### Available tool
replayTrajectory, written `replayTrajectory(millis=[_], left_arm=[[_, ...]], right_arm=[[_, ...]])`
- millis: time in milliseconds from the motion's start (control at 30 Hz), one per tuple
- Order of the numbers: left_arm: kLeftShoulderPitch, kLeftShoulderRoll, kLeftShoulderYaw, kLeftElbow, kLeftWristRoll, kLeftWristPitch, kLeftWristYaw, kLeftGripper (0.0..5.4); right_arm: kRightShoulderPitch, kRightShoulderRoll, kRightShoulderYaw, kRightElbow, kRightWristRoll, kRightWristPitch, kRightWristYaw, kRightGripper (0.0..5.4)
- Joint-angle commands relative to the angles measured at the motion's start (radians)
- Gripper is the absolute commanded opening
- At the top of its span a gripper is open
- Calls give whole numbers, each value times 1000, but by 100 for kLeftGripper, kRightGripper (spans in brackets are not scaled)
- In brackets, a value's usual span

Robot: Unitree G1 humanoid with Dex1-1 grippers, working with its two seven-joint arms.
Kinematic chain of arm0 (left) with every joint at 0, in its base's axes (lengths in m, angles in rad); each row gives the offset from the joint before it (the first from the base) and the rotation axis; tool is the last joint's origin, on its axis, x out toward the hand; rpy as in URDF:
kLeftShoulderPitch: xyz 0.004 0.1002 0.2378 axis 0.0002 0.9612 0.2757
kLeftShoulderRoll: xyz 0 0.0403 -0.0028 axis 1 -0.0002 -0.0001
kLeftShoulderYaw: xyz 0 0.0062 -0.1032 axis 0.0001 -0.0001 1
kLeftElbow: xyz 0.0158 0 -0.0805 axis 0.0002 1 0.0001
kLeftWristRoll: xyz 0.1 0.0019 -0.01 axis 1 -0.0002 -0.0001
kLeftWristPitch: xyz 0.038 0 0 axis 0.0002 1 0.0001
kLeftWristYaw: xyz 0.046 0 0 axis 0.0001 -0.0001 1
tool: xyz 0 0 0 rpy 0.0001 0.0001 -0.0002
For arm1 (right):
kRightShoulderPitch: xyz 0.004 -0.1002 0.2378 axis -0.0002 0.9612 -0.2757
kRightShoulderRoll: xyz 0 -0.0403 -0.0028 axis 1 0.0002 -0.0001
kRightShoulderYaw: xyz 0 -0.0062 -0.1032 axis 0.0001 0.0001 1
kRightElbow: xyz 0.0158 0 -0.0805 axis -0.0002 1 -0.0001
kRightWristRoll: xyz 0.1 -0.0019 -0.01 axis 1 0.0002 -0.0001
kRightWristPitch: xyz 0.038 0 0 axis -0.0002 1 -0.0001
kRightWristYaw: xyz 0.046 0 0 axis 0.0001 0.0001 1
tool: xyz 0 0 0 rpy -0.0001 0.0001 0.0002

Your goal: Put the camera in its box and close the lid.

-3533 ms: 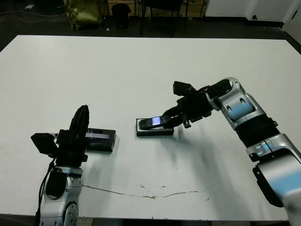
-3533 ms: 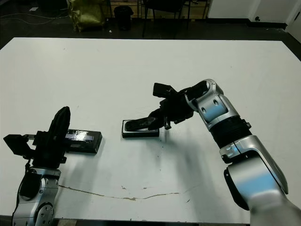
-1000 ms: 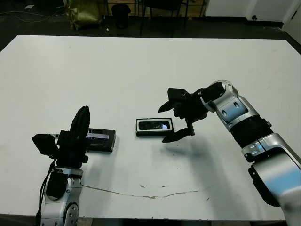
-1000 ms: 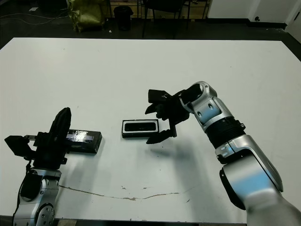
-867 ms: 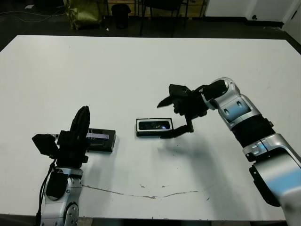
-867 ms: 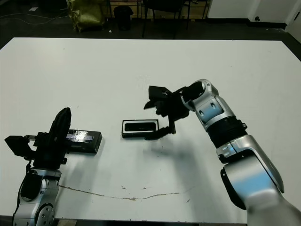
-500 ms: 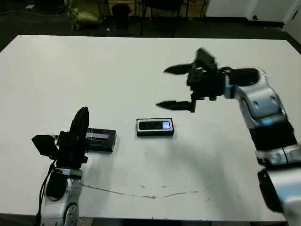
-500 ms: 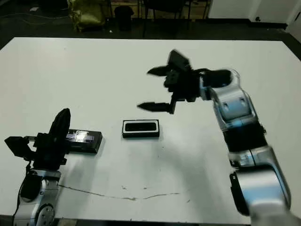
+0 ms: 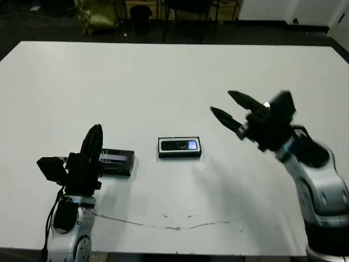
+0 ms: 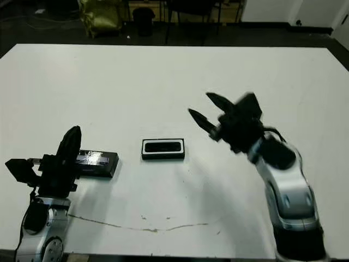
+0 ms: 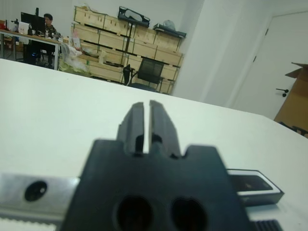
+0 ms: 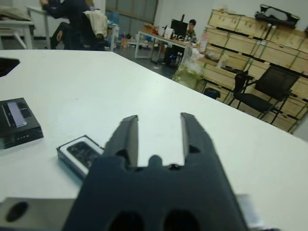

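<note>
Camera seated in its open box at the table's middle; lid lying apart to the robot's left.

The camera [image 9: 180, 145] is seen lying flat inside the box [image 9: 180, 155], its glossy bluish window facing up, on the white table [image 9: 163, 82]. The lid [image 9: 115, 162] is set well apart from the box, just beside the left gripper [image 9: 92, 143], whose fingers are pressed together and empty. The right gripper [image 9: 228, 109] is held above the table to the box's right, clear of it, its two fingers spread and nothing between them.
</note>
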Motion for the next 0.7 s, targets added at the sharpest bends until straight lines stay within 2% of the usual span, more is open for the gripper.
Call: replayTrajectory(millis=[33,167,333,400,700], left_arm=[[-19,40,28,11,16,5,-4,0],[-57,97,66,-1,41,20,3,0],[-120,191,122,25,91,-34,-23,0],[-138,260,143,-8,74,32,-58,0],[-194,724,165,-233,-71,514,-384,0]], right_arm=[[94,18,-26,21,27,-70,-26,91],[169,39,-36,44,62,-117,-44,2],[220,42,-33,21,77,-108,-88,2],[227,40,-30,19,83,-111,-97,2],[244,48,-32,5,95,-122,-147,2]])
